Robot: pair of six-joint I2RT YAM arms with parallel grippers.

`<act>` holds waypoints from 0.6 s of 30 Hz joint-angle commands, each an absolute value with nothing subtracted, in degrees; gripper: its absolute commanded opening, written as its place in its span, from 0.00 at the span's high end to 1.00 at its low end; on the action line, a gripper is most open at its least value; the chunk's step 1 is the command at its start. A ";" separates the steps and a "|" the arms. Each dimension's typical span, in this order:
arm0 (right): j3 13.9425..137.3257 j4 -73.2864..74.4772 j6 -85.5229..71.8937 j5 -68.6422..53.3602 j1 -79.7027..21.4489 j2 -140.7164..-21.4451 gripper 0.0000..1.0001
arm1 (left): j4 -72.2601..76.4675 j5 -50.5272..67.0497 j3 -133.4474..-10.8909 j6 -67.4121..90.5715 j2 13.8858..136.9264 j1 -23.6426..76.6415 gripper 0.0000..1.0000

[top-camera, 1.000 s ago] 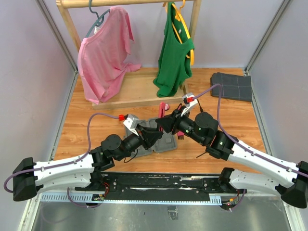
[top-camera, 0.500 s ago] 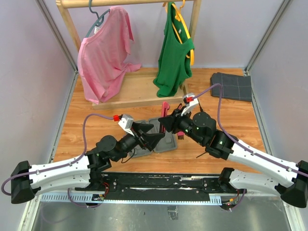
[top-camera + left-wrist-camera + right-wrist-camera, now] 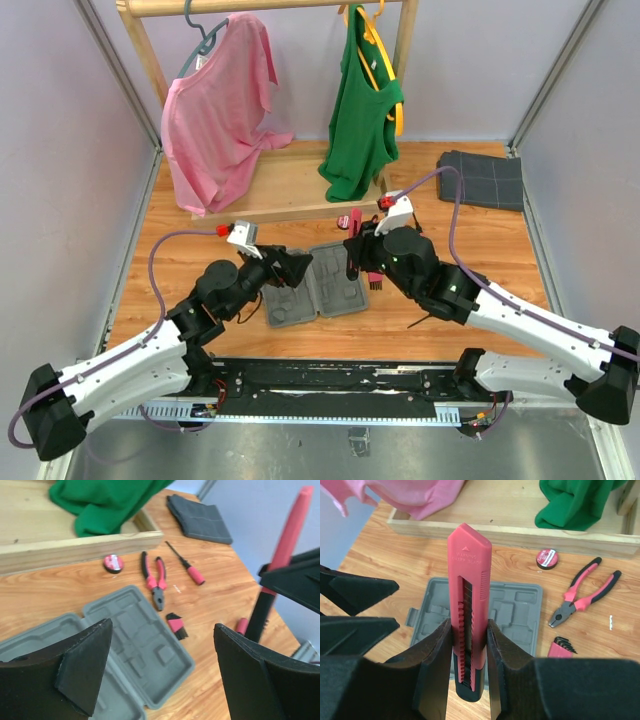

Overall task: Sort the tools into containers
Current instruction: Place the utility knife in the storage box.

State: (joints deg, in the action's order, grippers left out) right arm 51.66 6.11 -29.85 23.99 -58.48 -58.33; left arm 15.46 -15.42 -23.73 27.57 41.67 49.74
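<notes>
Two arms crowd one open tool case (image 3: 315, 290) at mid-table. My right gripper (image 3: 469, 630) is clamped on the lower body of the pink utility knife (image 3: 468, 565), which stands upright with most of its length above the fingers (image 3: 437, 655). My left gripper (image 3: 160, 630) is spread wide with nothing in it, poised over the left half of the case.

The risk, as I judge it, is in the laying down. The knife must go from upright to flat to fit a moulded recess, and a grip this low could let it pivot or slip as I tilt. If it lands askew it may ride on the ridges instead of seating. The light case could also skate on the wood if I press on it. My two wrists are close together above it, so a careless swing could knock one against the other.

The knife sits between my right jaws, touching both, above the right half of the case. The pliers (image 3: 155, 580), the thin screwdriver (image 3: 187, 567) and the small round red piece (image 3: 113, 562) lie on the table beyond the case, apart from either gripper. A small pink-and-black comb-like tool (image 3: 176, 626) lies just beside the case's right edge.
</notes>
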 commanded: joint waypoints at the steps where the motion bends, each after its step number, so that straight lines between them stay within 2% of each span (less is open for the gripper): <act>1: 55.54 10.65 -30.59 26.84 -59.15 -61.28 0.99 | 8.72 -12.78 -25.62 30.59 41.53 42.58 0.13; 7: 57.37 11.99 -32.03 26.11 -59.07 -66.33 1.00 | -1.18 -12.05 -25.78 33.87 42.83 34.13 0.09; 10: 58.09 12.04 -32.64 24.31 -59.08 -69.22 0.99 | -2.87 -13.74 -25.04 34.28 43.17 33.75 0.07; 12: 58.90 12.08 -32.74 23.15 -58.93 -71.87 0.99 | -3.33 -14.10 -24.86 34.36 43.72 33.77 0.01; 18: 62.99 12.56 -33.02 16.70 -58.41 -79.95 0.99 | -6.09 -17.27 -26.19 42.36 47.73 33.75 0.01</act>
State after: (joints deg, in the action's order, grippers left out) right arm 59.02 11.79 -31.94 20.99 -58.46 -76.12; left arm -3.73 -14.83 -24.53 36.49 45.78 34.20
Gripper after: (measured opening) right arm 0.300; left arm 0.992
